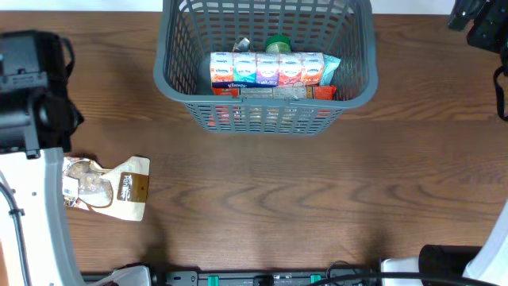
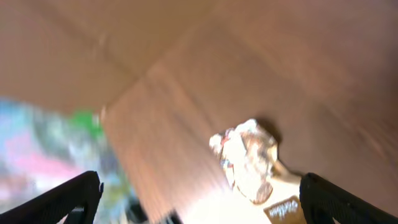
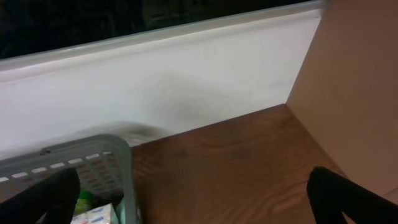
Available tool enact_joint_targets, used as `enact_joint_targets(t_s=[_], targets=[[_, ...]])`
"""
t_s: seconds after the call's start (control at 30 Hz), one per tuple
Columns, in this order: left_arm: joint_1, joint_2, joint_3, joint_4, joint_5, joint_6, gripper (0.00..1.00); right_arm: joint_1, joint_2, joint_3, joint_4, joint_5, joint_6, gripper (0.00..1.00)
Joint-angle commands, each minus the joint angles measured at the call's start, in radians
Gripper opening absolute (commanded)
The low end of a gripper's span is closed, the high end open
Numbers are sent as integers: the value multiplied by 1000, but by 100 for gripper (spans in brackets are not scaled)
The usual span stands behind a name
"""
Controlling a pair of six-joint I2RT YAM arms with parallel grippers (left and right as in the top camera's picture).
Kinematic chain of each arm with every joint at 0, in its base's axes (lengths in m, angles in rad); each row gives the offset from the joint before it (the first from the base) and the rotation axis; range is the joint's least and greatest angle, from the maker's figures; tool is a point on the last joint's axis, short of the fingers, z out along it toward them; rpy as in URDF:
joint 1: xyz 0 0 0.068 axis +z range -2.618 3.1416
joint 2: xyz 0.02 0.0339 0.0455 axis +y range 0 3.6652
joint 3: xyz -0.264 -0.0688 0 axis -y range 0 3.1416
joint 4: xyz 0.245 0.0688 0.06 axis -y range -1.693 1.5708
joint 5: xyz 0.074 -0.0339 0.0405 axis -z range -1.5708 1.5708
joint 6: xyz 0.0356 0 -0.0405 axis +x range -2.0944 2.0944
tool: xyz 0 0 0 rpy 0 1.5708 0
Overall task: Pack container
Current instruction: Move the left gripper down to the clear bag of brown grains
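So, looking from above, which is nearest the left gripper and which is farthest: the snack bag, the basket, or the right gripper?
Measured from the left gripper, at the left edge of the overhead view:
1. the snack bag, lying low on the left, close by.
2. the basket, top middle, holding groceries.
3. the right gripper, in the top right corner.

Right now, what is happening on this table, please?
Two robot arms are packing a grey basket. It already holds a row of tissue packs, something with a green lid and other packets. One snack bag lies on the table, outside it. The left arm's fingers are open near that bag, holding nothing. The right arm's fingers are open too, beside the basket.
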Motion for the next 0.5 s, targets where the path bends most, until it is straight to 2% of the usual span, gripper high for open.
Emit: enact_joint_targets(t_s=[0.0, 0.27, 0.47], targets=[[72, -11, -55, -56, 64, -230, 98, -6, 0, 0, -1, 3, 14, 99], [170, -11, -247, -97, 165, -273, 98, -6, 0, 0, -1, 3, 14, 99], [215, -11, -437, 5, 269, -283, 98, -6, 0, 0, -1, 3, 14, 99]])
